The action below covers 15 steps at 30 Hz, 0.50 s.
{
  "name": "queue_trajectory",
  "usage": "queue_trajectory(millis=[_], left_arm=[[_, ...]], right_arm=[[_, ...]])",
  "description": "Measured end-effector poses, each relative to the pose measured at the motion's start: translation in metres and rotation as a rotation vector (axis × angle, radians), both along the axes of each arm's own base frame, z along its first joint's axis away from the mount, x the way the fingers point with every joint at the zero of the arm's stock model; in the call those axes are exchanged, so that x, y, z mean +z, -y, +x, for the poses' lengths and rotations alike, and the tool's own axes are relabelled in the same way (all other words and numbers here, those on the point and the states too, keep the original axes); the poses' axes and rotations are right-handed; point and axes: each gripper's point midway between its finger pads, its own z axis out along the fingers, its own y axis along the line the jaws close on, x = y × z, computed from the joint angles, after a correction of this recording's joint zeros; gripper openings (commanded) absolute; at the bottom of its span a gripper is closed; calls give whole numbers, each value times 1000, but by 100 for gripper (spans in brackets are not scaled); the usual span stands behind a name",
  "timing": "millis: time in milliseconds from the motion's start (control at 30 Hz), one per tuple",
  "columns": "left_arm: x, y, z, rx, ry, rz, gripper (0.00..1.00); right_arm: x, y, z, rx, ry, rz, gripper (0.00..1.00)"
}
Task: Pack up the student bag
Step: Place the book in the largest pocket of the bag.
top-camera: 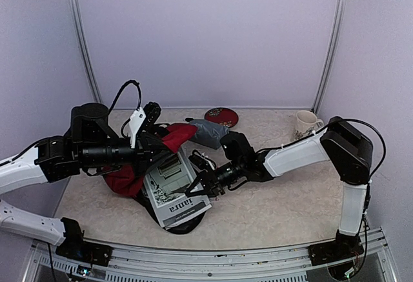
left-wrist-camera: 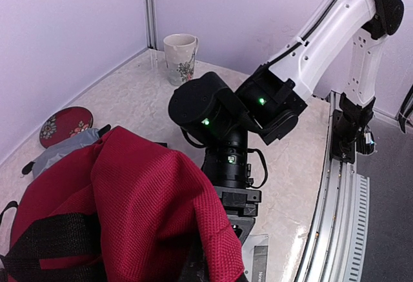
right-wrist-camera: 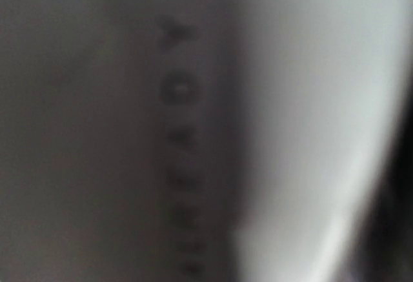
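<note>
— Where is your student bag?
— At the desk's nine o'clock, red fabric raised and clenched in your left hand.
— And your right hand?
— At the bag's four o'clock, on the booklet. Whether it grasps it, I cannot tell.

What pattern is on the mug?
The mug is cream with a floral print, clearest in the left wrist view.

Bold word, roughly "ianra", on the booklet
</note>
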Motion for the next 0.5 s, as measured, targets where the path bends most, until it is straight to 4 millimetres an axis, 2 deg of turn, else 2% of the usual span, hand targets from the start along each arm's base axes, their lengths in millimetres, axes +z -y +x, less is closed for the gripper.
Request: queue_trajectory(millis=[167, 500], left_arm=[[-1, 2, -3, -15, 14, 13, 0], [-1, 4, -2, -11, 21, 18, 0]], right_arm=[[-1, -13, -4, -1, -45, -14, 24], [3, -28, -28, -32, -178, -33, 20]])
